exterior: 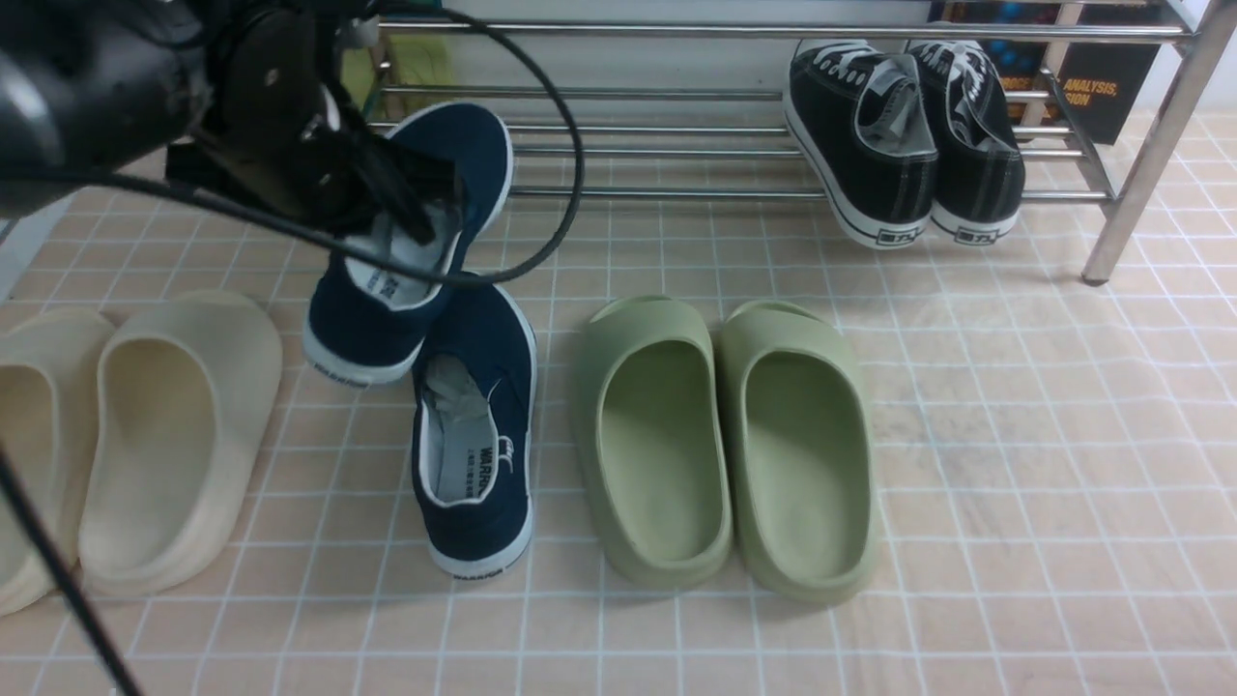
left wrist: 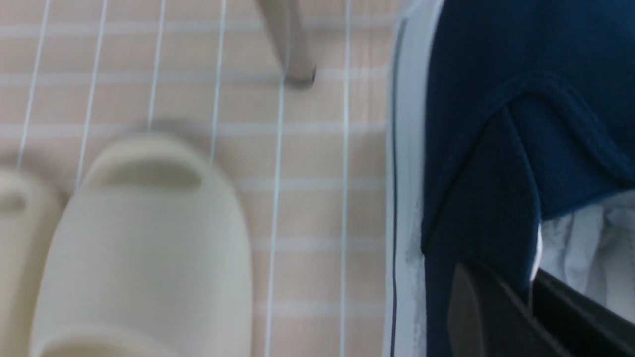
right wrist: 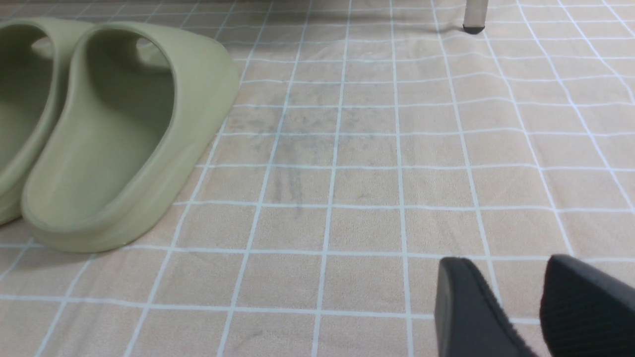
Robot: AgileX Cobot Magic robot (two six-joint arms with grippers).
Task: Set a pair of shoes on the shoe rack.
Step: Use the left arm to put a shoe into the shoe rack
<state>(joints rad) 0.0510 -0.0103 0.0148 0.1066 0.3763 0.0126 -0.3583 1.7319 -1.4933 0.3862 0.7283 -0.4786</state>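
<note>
One navy slip-on shoe [exterior: 464,145] hangs tilted above the floor, toe toward the shoe rack [exterior: 676,191] and heel low. My left gripper [exterior: 425,217] is shut on the shoe's collar wall. In the left wrist view, one finger presses the outside of that shoe [left wrist: 496,99] and the other sits inside, so the gripper [left wrist: 531,292] pinches the side. The second navy shoe [exterior: 488,329] lies flat on the tiled floor just below and in front. My right gripper [right wrist: 506,263] hovers low over bare tiles, open and empty.
A pair of black lace-up sneakers [exterior: 899,135] leans on the rack's lower shelf at the right. Olive-green slides [exterior: 725,435] sit mid-floor, right of the navy shoe. Cream slides [exterior: 145,435] lie at the left. The rack's chrome leg [exterior: 1150,155] stands at the far right.
</note>
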